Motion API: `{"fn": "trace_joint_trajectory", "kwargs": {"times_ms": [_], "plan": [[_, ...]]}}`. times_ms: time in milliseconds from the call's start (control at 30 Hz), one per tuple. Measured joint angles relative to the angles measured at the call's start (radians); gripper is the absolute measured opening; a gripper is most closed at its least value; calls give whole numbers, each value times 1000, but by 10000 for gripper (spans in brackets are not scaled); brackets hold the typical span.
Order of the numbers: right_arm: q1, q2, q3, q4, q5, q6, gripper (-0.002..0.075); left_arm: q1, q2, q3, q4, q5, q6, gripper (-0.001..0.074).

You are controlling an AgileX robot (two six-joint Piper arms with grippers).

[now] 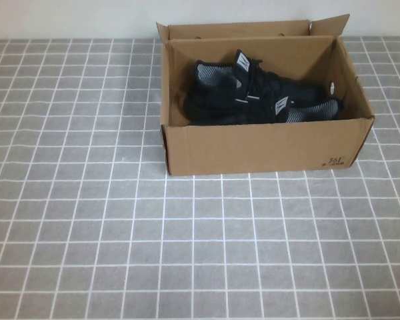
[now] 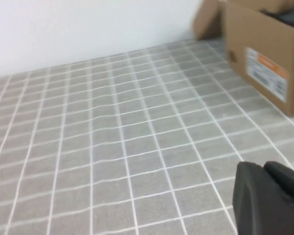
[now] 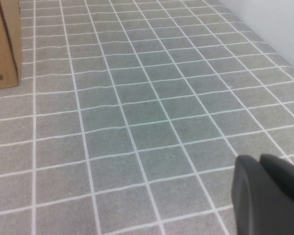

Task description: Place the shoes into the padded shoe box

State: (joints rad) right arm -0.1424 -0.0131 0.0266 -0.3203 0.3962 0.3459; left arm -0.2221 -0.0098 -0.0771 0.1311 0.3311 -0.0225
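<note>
A: High view, please?

B: Grey tiled table (image 1: 87,220) with white grout lines, pale wall (image 1: 67,17) behind. Padded shoe box (image 1: 267,150) at the far side, flaps upright, small print at one front corner. Both shoes (image 1: 260,97) inside, lying side by side, touching. Neither arm visible here.

A: Left wrist view?

B: Same tiles, white wall beyond. Box corner with an orange-and-white label (image 2: 267,73). Left gripper (image 2: 269,198) low over the tiles, well apart from the box; closed.

A: Right wrist view?

B: Tiles again, box edge at one border. Right gripper (image 3: 269,193) over bare tiles; likewise closed.
</note>
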Motion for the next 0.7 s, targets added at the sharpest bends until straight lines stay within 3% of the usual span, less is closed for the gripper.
{"fn": "trace_joint_trajectory", "kwargs": {"times_ms": [133,400,533,700], "plan": [[0,0,0,0,0,0,-8,61,-2,20,-114,-28,0,-4],[0,0,0,0,0,0,-8,172,-2,99,-141,-45,0,-4],[0,0,0,0,0,0,-8,251,-2,104,3,-109,0,-4],[0,0,0,0,0,0,-8,262,-2,104,168,-212,0,-4]]}}
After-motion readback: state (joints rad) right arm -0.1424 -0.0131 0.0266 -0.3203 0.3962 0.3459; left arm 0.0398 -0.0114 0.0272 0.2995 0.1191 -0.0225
